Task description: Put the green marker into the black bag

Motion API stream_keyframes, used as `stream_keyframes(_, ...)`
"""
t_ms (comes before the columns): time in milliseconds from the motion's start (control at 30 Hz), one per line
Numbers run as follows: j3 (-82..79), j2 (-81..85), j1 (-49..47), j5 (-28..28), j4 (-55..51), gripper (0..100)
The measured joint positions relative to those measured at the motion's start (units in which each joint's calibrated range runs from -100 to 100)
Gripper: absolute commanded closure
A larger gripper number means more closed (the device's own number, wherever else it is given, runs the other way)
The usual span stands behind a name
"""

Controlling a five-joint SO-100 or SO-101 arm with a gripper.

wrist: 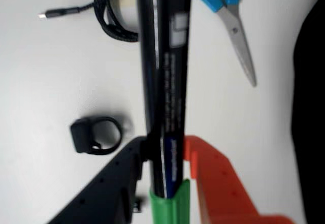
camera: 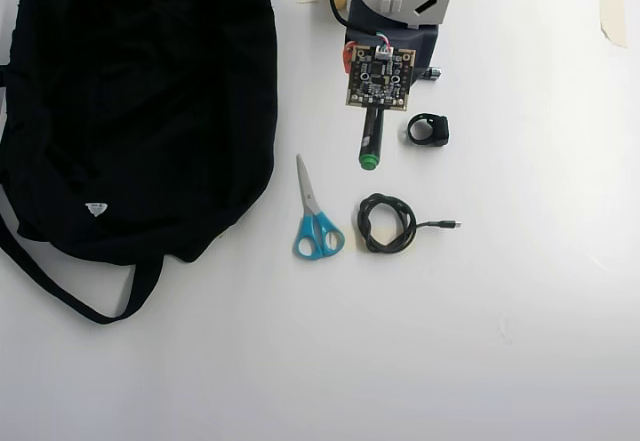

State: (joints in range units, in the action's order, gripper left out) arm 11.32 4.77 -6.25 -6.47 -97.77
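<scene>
On the white worktop [camera: 520, 291], the end effector [wrist: 170, 155] is clamped on the green marker [wrist: 165, 82], black finger on one side, orange on the other. Seen from overhead, the black bag [camera: 140, 101] lies at left, with blue scissors [camera: 315, 221], a coiled cable [camera: 388, 224] and a small black clip [camera: 428, 129] near the marker.

Green marker [wrist: 165, 82]: slim black barrel with white print, green cap [wrist: 170, 203] and small green end, clamped between the pincer's [wrist: 167, 158] black and orange fingers. Black bag [camera: 140, 91]: large soft fabric, slumped on the white surface [camera: 520, 311], well apart from marker; strap trailing, small white tag showing.
</scene>
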Motion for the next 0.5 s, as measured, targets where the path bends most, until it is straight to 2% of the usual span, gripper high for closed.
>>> stream_keyframes(267, 0.0, 0.0, 0.1, -0.9, 0.0, 98)
stream_keyframes(500, 0.0, 0.0, 7.8, -1.1, 0.0, 98)
